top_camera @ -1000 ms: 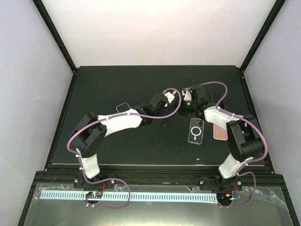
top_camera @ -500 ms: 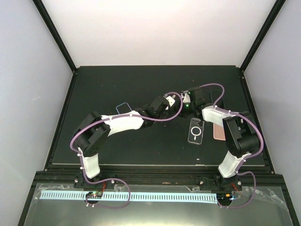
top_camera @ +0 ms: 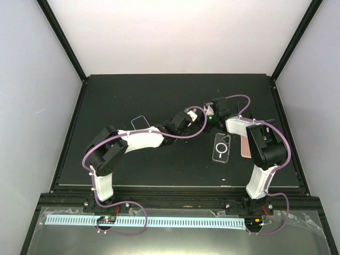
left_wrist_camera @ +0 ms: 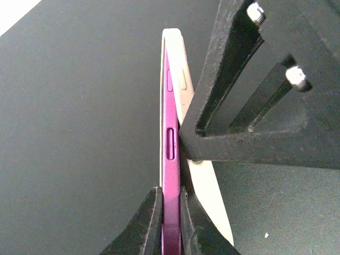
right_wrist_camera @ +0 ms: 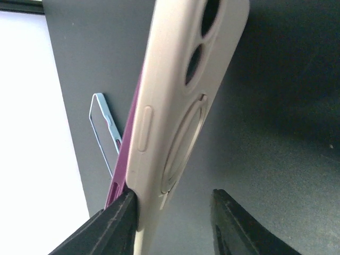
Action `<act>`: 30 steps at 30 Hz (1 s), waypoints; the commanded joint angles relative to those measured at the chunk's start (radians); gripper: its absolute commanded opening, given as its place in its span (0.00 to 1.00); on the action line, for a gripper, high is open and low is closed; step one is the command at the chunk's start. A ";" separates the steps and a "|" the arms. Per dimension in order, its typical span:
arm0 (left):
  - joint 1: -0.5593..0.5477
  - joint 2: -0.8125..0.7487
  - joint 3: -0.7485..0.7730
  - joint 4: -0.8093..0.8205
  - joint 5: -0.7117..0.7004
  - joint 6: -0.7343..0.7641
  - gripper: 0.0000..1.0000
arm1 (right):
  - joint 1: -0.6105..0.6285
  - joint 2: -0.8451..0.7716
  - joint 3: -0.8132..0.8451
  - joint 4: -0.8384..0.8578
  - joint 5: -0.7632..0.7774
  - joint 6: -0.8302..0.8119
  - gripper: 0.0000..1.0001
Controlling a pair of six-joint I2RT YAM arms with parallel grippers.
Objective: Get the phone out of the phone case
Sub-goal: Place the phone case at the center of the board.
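The purple phone (left_wrist_camera: 171, 159) stands on edge, and my left gripper (left_wrist_camera: 170, 194) is shut on its lower rim. A cream phone case (left_wrist_camera: 183, 79) with camera holes and a ring on its back (right_wrist_camera: 180, 79) is peeling off the phone to one side. My right gripper (right_wrist_camera: 174, 197) is open around the case: one finger (right_wrist_camera: 119, 218) presses at the seam between the phone (right_wrist_camera: 125, 164) and the case, while the other stands apart from it. From above, both grippers (top_camera: 207, 113) meet over the middle of the mat.
A clear case with a ring (top_camera: 221, 147) and a pink phone (top_camera: 248, 147) lie on the black mat (top_camera: 133, 95) under the right arm. A pale blue case frame (top_camera: 139, 122) lies near the left forearm.
The right gripper's jaws have narrowed around the case. Both forearms have shifted slightly toward the meeting point. The left gripper's hold on the phone is unchanged.
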 commanded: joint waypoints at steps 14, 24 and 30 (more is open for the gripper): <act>-0.040 -0.024 0.019 0.157 0.258 -0.038 0.02 | 0.010 0.182 0.103 -0.176 0.185 -0.097 0.44; -0.068 -0.020 0.013 0.174 0.318 -0.029 0.02 | 0.001 0.233 0.117 -0.097 0.165 -0.106 0.38; -0.058 -0.023 0.027 0.149 0.265 -0.037 0.02 | -0.002 0.200 0.113 -0.081 0.163 -0.134 0.07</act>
